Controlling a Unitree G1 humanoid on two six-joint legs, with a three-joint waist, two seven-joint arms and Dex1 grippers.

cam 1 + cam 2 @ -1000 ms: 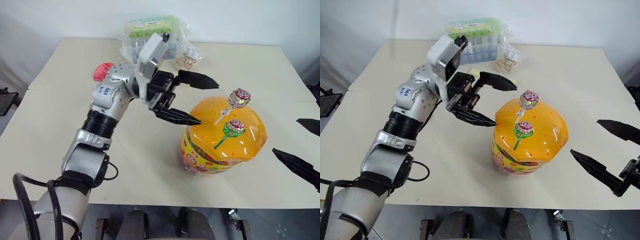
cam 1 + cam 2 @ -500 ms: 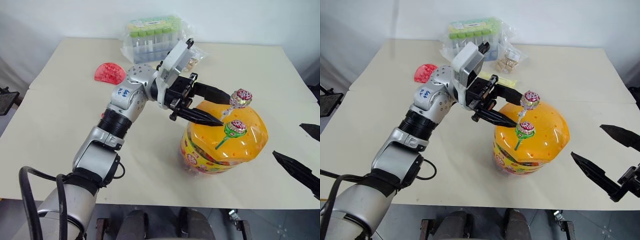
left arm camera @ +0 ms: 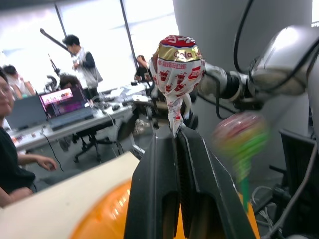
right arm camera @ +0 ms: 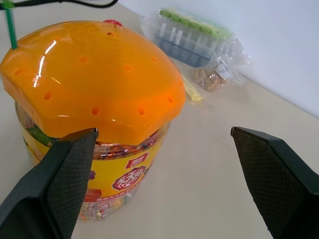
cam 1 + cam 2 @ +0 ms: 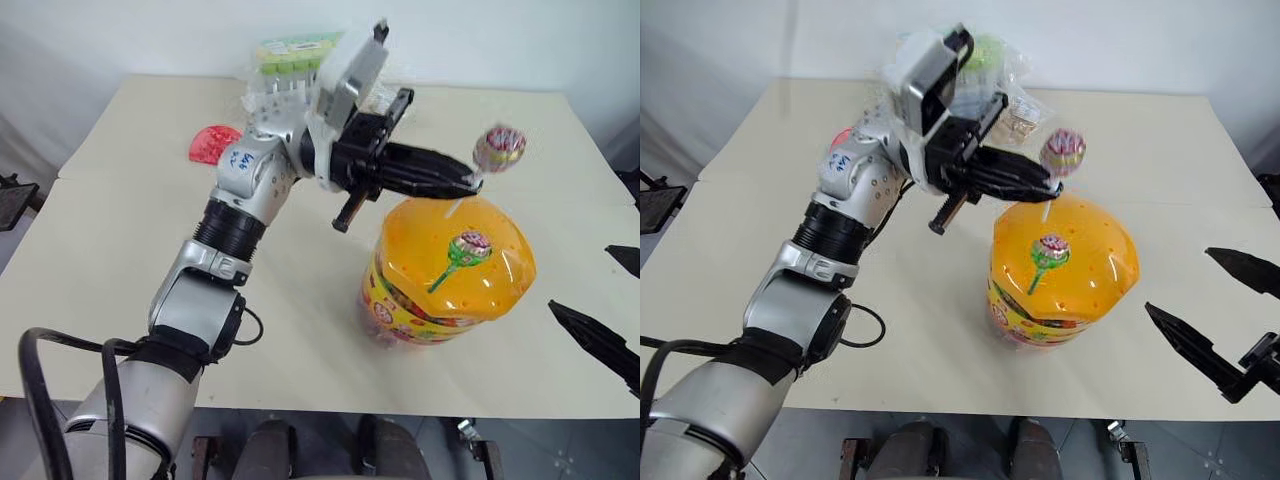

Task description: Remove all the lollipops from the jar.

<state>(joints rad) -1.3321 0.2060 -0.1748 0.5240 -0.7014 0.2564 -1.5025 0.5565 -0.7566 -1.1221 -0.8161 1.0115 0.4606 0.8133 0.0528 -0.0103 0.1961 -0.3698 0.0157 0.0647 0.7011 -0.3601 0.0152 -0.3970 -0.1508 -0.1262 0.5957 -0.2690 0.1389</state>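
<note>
We are holding one lollipop (image 5: 499, 148) in our left gripper (image 5: 462, 186), jaws clamped on its white stick, the wrapped head standing just past the fingertips and the stick running down toward the jar (image 5: 450, 270) directly beneath. Our right gripper (image 4: 164, 164) is waiting with jaws apart beside the jar, while a green-stick lollipop (image 5: 462, 250) is standing in the lid below the left jaws, nearer to them.

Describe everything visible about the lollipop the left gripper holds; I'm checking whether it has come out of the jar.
The round lollipop in a shiny red-and-white wrapper sits on a thin white stick, pinched between the shut left gripper's black fingers. It hangs in the air above the orange domed lid of the clear plastic jar, head upward, stick end just over the lid, apparently clear of it.
</note>
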